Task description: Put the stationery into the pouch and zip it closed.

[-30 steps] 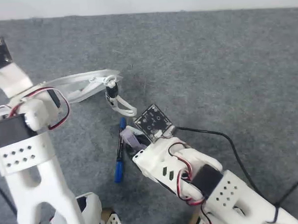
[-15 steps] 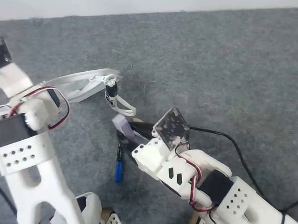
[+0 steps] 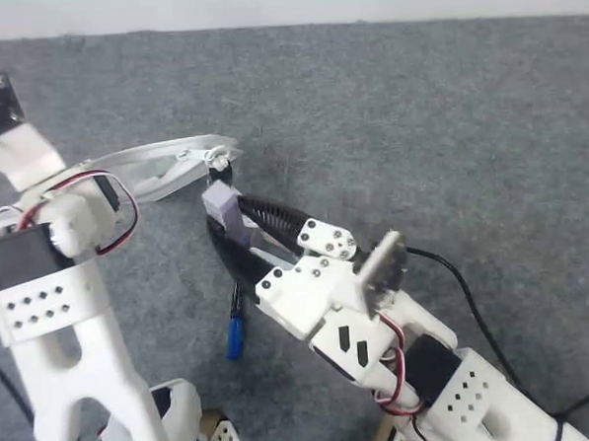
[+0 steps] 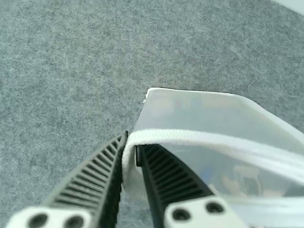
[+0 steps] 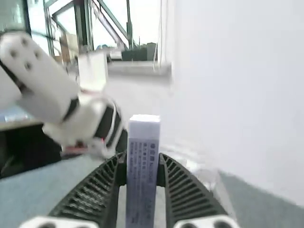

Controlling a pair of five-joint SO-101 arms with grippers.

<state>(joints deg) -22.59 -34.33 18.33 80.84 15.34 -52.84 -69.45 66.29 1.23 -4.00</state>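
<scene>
Eraser (image 3: 222, 212) clamped upright in my right gripper (image 5: 142, 159), lifted just at 4 o'clock of the pouch (image 3: 159, 173) mouth | left gripper (image 4: 131, 141) pinches the pouch rim | blue pen (image 3: 236, 327) lies at 6 o'clock of the eraser | risk: I judge the mouth narrow; eraser may snag the zip edge and tug the rim free.

Pouch held up, eraser in the air, pen on the grey mat.

The translucent white pouch (image 3: 168, 166), edged with a white zip band, hangs clear of the mat with one corner pinched in the left gripper (image 4: 130, 140). A small eraser (image 3: 222, 209), a pale block in a lilac sleeve, stands upright clamped in the right gripper (image 5: 142, 160), just beside the pouch's zip end. The blue pen (image 3: 235, 334) lies flat on the mat nearby, its upper part hidden under the arm.
</scene>
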